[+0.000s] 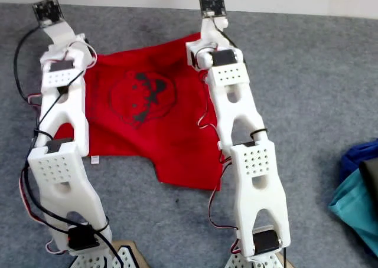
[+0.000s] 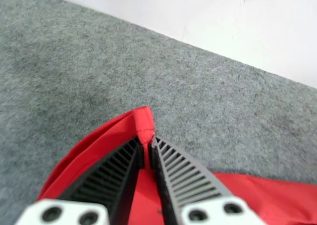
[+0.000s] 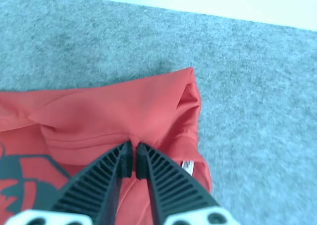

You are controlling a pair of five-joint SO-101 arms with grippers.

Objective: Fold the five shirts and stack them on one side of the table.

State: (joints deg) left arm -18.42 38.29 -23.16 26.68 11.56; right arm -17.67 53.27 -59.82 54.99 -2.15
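A red shirt with a black skull print lies spread on the grey table, between the two arms. My left gripper is shut on a folded corner of the red shirt at its far left edge. At the far right edge, my right gripper is shut on a pinch of the red shirt, close to the collar seam and a white label. In the high view both wrists hide the fingertips.
A pile of shirts, black over teal and dark blue, lies at the table's right edge. A white tag pokes out at the red shirt's near left hem. Bare grey table stretches to the right and along the front.
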